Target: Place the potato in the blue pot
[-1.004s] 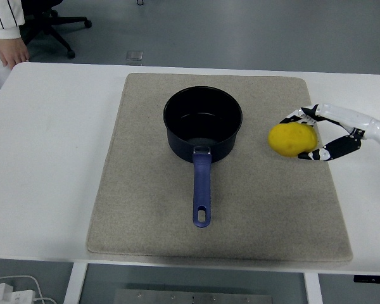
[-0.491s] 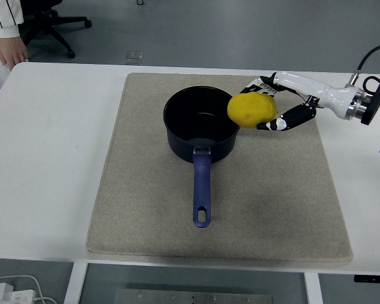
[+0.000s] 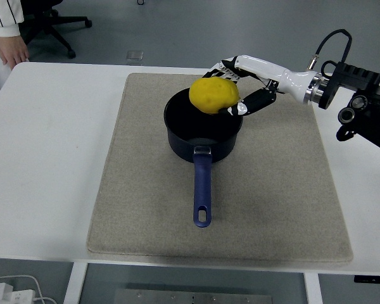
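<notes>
At far left, beyond the tabletop point(image 3: 50, 158), a person's hand point(image 3: 12, 50) and striped sleeve show at the picture's corner, near an office chair base; they take no part. Moving right, one grey mat point(image 3: 221, 209) covers the middle of the tabletop, and on it stands one blue pot point(image 3: 202, 130), upright, its handle point(image 3: 201, 190) pointing toward the near edge. Its dark interior appears empty. Over the pot's far-right rim hangs one yellow potato point(image 3: 214, 95), clear of the pot, held from its right side by the right hand point(image 3: 244, 85), whose fingers are closed around it. The black forearm and its cable run off to the right edge.

Change: a second ago the potato was well right of the pot, low above the mat; half a second ago it stood at the pot's right rim; now it sits higher and further left, overlapping the opening. The carry is therefore nearly complete. What remains, by judgement, is a little more travel toward the pot's centre, a lowering, and release.

Count: one pot, one potato, one mat, one robot hand in view; the left arm is not seen.
</notes>
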Motion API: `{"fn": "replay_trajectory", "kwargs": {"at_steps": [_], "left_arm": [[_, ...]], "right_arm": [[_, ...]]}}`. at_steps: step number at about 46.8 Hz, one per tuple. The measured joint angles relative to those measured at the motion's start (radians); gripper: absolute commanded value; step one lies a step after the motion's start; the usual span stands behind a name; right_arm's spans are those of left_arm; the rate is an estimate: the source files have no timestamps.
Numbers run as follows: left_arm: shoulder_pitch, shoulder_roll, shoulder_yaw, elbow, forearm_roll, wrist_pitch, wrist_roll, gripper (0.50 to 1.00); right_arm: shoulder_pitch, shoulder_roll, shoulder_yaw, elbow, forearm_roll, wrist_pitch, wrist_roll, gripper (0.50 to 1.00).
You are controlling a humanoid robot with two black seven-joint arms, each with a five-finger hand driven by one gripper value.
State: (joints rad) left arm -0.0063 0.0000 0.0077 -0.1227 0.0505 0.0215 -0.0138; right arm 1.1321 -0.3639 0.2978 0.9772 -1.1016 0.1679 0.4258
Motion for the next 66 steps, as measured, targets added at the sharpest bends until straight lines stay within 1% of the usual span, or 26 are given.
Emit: {"fn": "replay_trajectory", "kwargs": {"at_steps": [4, 10, 16, 24, 31, 34, 38, 41, 45, 51, 55, 57, 58, 61, 63, 66], "left_arm": [[0.0, 0.0, 0.0, 0.0, 0.0, 0.0, 0.0, 0.996], [0.0, 0.0, 0.0, 0.0, 0.0, 0.0, 0.0, 0.996], [0.0, 0.0, 0.0, 0.0, 0.0, 0.0, 0.0, 0.996], [0.0, 0.0, 0.0, 0.0, 0.0, 0.0, 0.0, 0.996], [0.0, 0.0, 0.0, 0.0, 0.0, 0.0, 0.0, 0.996], [0.0, 0.0, 0.0, 0.0, 0.0, 0.0, 0.0, 0.996], [0.0, 0.0, 0.0, 0.0, 0.0, 0.0, 0.0, 0.996], [0.0, 0.0, 0.0, 0.0, 0.0, 0.0, 0.0, 0.996], [0.0, 0.0, 0.0, 0.0, 0.0, 0.0, 0.0, 0.996], [0.0, 0.0, 0.0, 0.0, 0.0, 0.0, 0.0, 0.996], [0.0, 0.0, 0.0, 0.0, 0.0, 0.0, 0.0, 0.996], [0.0, 0.0, 0.0, 0.0, 0.0, 0.0, 0.0, 0.996], [0.0, 0.0, 0.0, 0.0, 0.0, 0.0, 0.0, 0.996], [0.0, 0.0, 0.0, 0.0, 0.0, 0.0, 0.0, 0.996], [0.0, 0.0, 0.0, 0.0, 0.0, 0.0, 0.0, 0.996], [0.0, 0.0, 0.0, 0.0, 0.0, 0.0, 0.0, 0.996]], "right_arm": [[0.0, 0.033, -0.001, -0.02, -0.002, 0.0, -0.007, 0.5], [0.0, 0.065, -0.004, -0.037, -0.004, 0.002, -0.014, 0.5], [0.003, 0.081, -0.005, -0.069, -0.004, 0.004, -0.015, 0.533], [0.009, 0.101, -0.008, -0.093, -0.007, 0.001, -0.015, 0.551], [0.009, 0.122, -0.011, -0.098, -0.011, -0.006, -0.015, 0.605], [0.009, 0.134, -0.012, -0.102, -0.016, -0.007, -0.015, 0.611], [0.008, 0.145, -0.016, -0.13, -0.019, -0.001, -0.017, 0.635], [0.005, 0.154, -0.017, -0.157, -0.02, 0.003, -0.018, 0.641], [0.0, 0.158, -0.018, -0.185, -0.026, 0.005, -0.018, 0.643], [0.0, 0.157, -0.022, -0.203, -0.029, 0.005, -0.018, 0.676], [-0.001, 0.157, -0.031, -0.207, -0.03, 0.005, -0.018, 0.688], [-0.002, 0.157, -0.036, -0.208, -0.03, 0.005, -0.018, 0.715], [-0.002, 0.157, -0.037, -0.208, -0.03, 0.005, -0.018, 0.737], [-0.004, 0.157, -0.039, -0.208, -0.031, 0.005, -0.018, 0.829], [-0.006, 0.157, -0.04, -0.208, -0.031, 0.005, -0.018, 0.876], [-0.007, 0.157, -0.044, -0.208, -0.03, 0.005, -0.018, 0.913]]}}
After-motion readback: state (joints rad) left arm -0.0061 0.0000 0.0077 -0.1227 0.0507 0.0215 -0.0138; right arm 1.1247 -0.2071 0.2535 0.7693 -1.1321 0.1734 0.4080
